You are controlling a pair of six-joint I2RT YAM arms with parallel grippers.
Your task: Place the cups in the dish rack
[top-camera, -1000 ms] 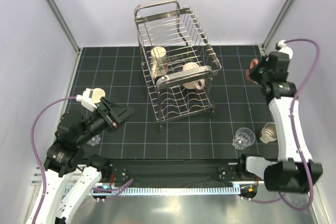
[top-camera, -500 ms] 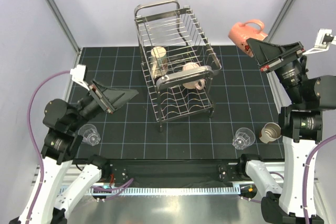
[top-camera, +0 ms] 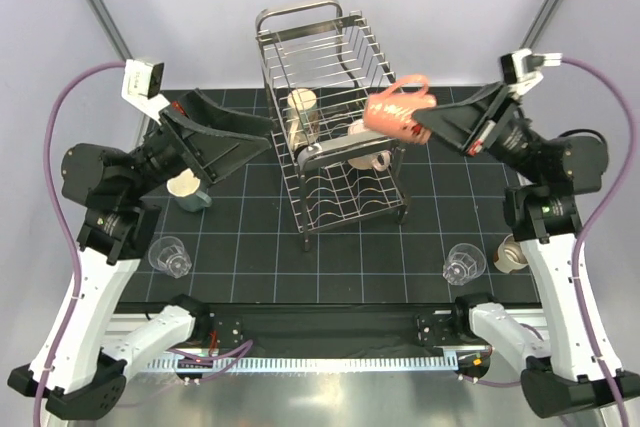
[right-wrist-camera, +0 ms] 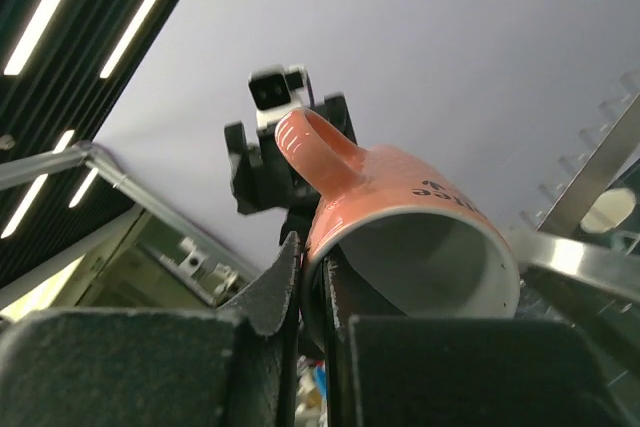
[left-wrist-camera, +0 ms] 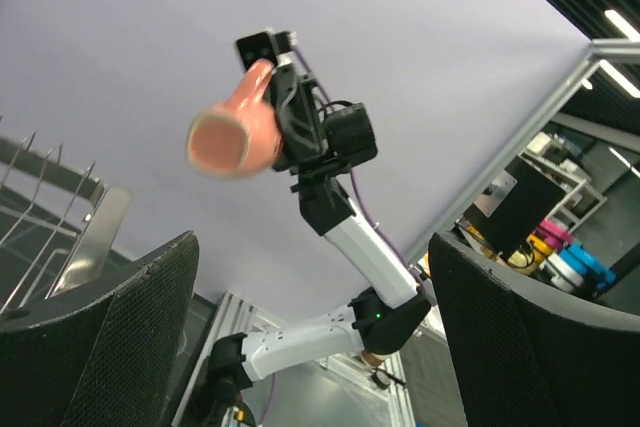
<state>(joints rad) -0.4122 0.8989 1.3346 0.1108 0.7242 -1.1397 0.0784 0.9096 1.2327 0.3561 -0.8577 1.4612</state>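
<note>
1. We count seven cups: five mugs and two glass tumblers.
2. Two mugs sit in the lower tier of the dish rack (top-camera: pixel 335 47): a tall cream mug (top-camera: pixel 302 112) and a paler mug (top-camera: pixel 366 139) beside it.
3. Four cups stand on the counter (top-camera: pixel 260 237). A cream-rimmed mug (top-camera: pixel 186 186) and the left tumbler (top-camera: pixel 169 256) are by the left arm. The right tumbler (top-camera: pixel 465 264) stands by a half-hidden mug (top-camera: pixel 511 251), perhaps brownish, behind the right arm.
4. The salmon pink mug (top-camera: pixel 397 109) is raised at the rack's right edge, handle up, with the right pincer (top-camera: pixel 422 131) clamped on its rim.
5. The left pincer (top-camera: pixel 256 137) is spread apart and holds nothing, raised left of the rack.
6. Only the right wrist view shows the salmon mug's white inside and black lettering. The left wrist view shows one blurred end of it.
</note>
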